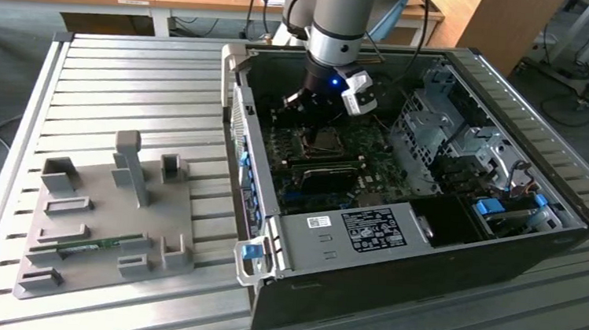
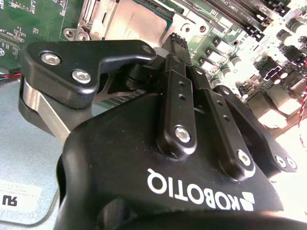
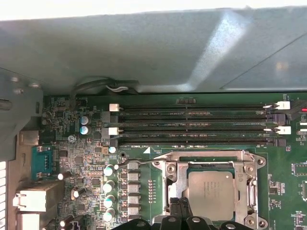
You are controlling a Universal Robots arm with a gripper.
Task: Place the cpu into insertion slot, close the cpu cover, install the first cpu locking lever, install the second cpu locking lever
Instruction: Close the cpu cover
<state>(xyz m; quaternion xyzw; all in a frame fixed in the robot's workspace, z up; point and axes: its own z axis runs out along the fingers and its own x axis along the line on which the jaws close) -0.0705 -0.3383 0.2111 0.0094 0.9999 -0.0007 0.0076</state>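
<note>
The cpu [image 3: 211,194] lies flat in the insertion slot [image 3: 169,168] on the green board; it is also seen in the second wrist view [image 2: 139,24]. The cpu cover [image 3: 250,191], a silvery frame, lies down around the chip, whose top shows through its window. A thin metal lever rod [image 3: 136,164] runs out from the socket's corner. My gripper [image 3: 180,209] is shut, its black fingertips [image 2: 176,43] pressed together at the socket's edge beside the chip, with nothing seen between them. In the exterior view my gripper [image 1: 317,110] hangs inside the open computer case, just above the socket [image 1: 326,141].
Long black memory slots [image 3: 192,125] run beside the socket, with capacitors [image 3: 109,184] on another side. The case wall [image 3: 144,52] rises close behind. A drive cage [image 1: 454,138] fills the case on the exterior view's right. A grey fixture plate [image 1: 111,221] lies on the slatted table.
</note>
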